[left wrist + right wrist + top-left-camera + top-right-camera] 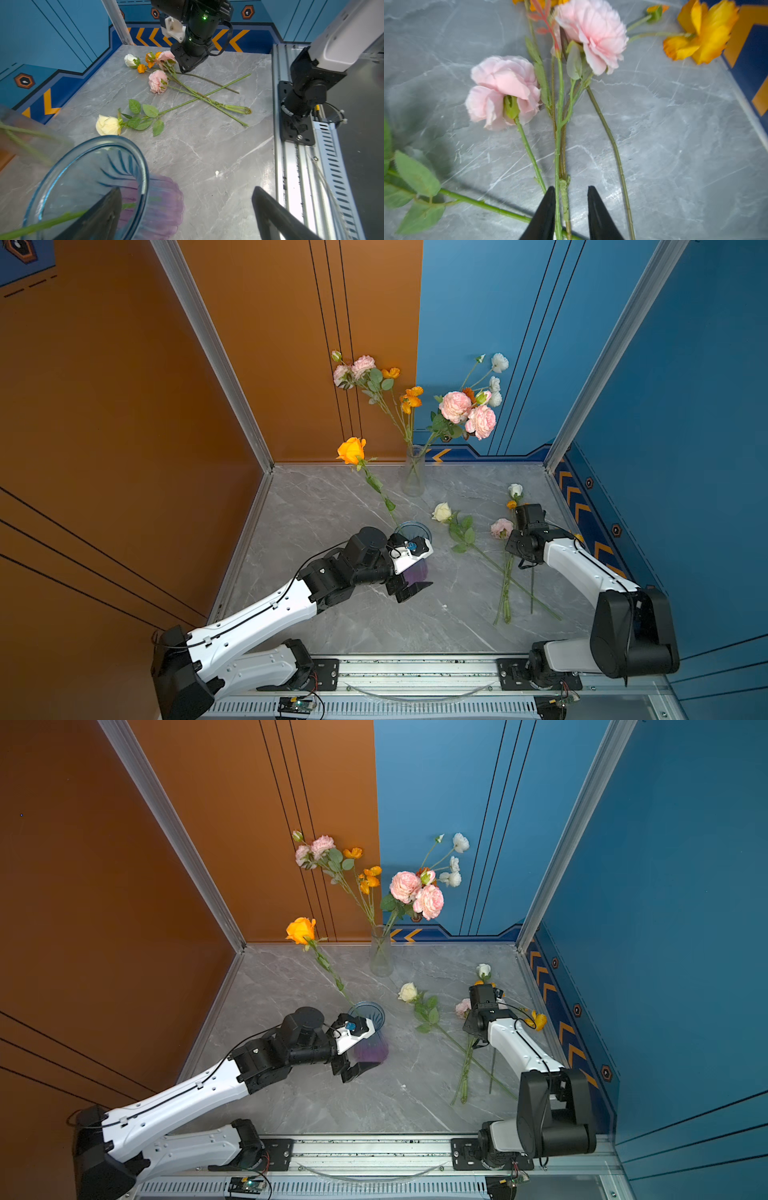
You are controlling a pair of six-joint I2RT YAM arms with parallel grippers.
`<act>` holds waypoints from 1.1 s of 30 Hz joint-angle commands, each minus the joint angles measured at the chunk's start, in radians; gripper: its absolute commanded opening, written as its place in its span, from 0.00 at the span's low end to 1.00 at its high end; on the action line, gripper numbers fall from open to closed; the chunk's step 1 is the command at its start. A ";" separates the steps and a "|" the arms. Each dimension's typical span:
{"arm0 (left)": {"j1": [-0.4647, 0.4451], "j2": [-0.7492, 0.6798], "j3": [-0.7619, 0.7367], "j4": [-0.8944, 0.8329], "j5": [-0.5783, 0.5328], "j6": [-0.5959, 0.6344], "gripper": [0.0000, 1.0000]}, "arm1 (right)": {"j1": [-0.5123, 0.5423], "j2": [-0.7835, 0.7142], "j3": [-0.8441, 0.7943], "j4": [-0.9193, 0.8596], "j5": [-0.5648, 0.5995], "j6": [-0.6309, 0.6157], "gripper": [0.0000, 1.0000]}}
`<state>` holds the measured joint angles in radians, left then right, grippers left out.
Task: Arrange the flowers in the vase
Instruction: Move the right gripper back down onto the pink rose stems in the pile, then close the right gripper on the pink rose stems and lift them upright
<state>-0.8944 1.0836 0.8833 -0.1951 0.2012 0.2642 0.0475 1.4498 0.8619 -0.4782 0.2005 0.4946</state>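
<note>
My left gripper (187, 190) gapes wide by the blue vase (143, 166), one finger blurred through its glass. My right gripper (571, 189), cut off at the frame edge, straddles the stems of loose flowers (560, 135) on the table (675, 145), unclamped. Farther back, the clear vase (413, 477) holds more.

Blooms (455, 407) in clear vase (413, 481), orange rose (351, 450) in blue vase (420, 526), cream rose (441, 512) on table (324, 506)
</note>
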 commanded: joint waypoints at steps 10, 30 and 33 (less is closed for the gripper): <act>-0.013 -0.032 -0.027 0.066 -0.141 0.012 0.98 | -0.027 0.185 0.101 0.093 -0.069 -0.011 0.24; -0.011 -0.035 -0.030 0.066 -0.129 0.021 0.98 | -0.034 0.253 0.121 0.104 -0.080 -0.024 0.08; -0.011 -0.038 -0.030 0.066 -0.128 0.021 0.98 | -0.034 0.250 0.118 0.104 -0.083 -0.025 0.07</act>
<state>-0.8978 1.0637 0.8654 -0.1444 0.0776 0.2722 0.0193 1.6871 0.9623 -0.3805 0.1299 0.4755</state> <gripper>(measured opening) 0.979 0.076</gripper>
